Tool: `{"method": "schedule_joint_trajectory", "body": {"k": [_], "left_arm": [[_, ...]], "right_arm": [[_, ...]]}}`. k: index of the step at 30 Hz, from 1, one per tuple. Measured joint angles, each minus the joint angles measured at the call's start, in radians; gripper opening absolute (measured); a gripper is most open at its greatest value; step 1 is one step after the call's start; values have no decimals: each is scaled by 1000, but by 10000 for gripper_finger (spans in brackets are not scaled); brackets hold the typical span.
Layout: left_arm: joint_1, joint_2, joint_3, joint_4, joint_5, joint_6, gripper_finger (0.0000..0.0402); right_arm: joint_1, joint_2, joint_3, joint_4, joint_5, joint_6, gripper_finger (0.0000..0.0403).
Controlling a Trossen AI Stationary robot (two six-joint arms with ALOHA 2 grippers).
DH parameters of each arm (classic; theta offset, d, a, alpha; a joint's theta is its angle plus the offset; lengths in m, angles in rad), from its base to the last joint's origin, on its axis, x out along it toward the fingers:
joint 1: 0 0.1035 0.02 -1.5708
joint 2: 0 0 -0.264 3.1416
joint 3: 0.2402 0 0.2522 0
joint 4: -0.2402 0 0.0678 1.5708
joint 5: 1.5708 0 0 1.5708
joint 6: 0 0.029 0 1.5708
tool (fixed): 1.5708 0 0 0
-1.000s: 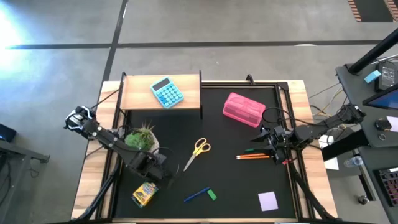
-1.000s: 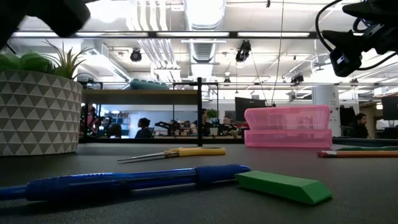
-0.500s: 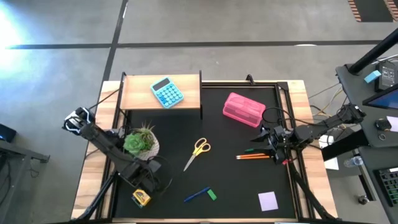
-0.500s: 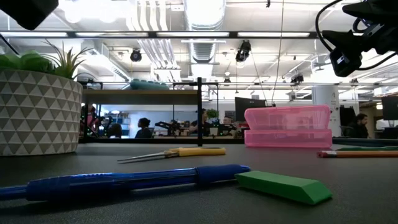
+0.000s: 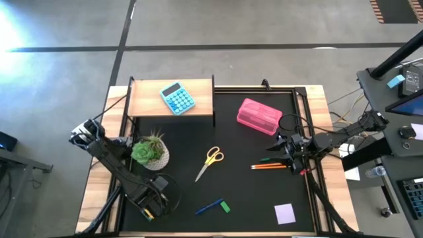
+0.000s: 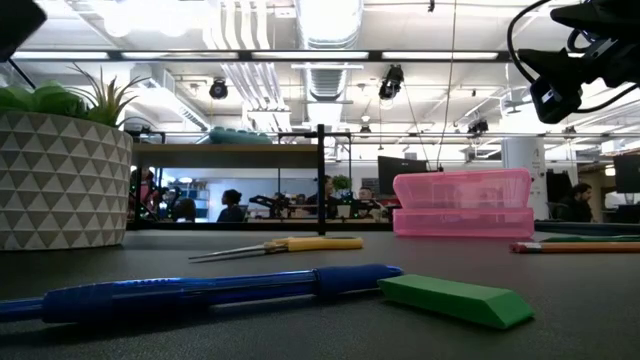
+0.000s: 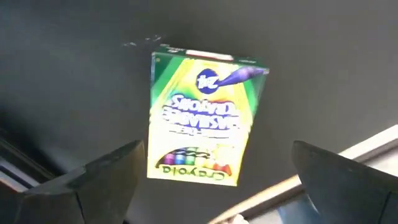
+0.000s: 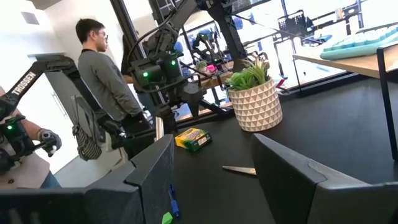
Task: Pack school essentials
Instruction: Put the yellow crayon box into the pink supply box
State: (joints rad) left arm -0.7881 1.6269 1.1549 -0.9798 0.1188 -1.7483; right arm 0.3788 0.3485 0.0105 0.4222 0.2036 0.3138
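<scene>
A black mat (image 5: 251, 192) covers the tabletop, wooden strips showing at its edges; behind lies an open office under bright ceiling lights, with a person (image 8: 102, 74) standing. The left gripper (image 7: 214, 186), fingers spread, hovers over the small yellow box (image 7: 202, 119), printed "Crayola", near the mat's front left corner. The right gripper (image 8: 211, 180), also spread, hangs by the right edge.

crayon box (image 7: 202, 118): yellow and green, blue logo | scissors (image 5: 210, 160): yellow handles | pen (image 6: 200, 291): blue | eraser (image 6: 455, 299): green | case (image 5: 259, 116): pink | note pad (image 5: 285, 213): lilac | calculator (image 5: 177, 98): teal | plant pot (image 6: 62, 178): white, grey triangles | tabletop (image 5: 251, 192): black
</scene>
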Motion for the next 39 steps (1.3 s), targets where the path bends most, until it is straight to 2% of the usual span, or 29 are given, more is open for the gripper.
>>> {"method": "schedule_joint_trajectory", "body": {"k": [8, 21, 39], "left_arm": [[-27, 94, 0, 4, -25, 27, 390], [-32, 166, -3, 3, -51, 47, 389], [-53, 139, -72, 89, -102, 53, 388]], "right_arm": [[0, 0, 0, 0, 0, 0, 206], [0, 0, 0, 0, 0, 0, 206], [0, 0, 0, 0, 0, 0, 206]]}}
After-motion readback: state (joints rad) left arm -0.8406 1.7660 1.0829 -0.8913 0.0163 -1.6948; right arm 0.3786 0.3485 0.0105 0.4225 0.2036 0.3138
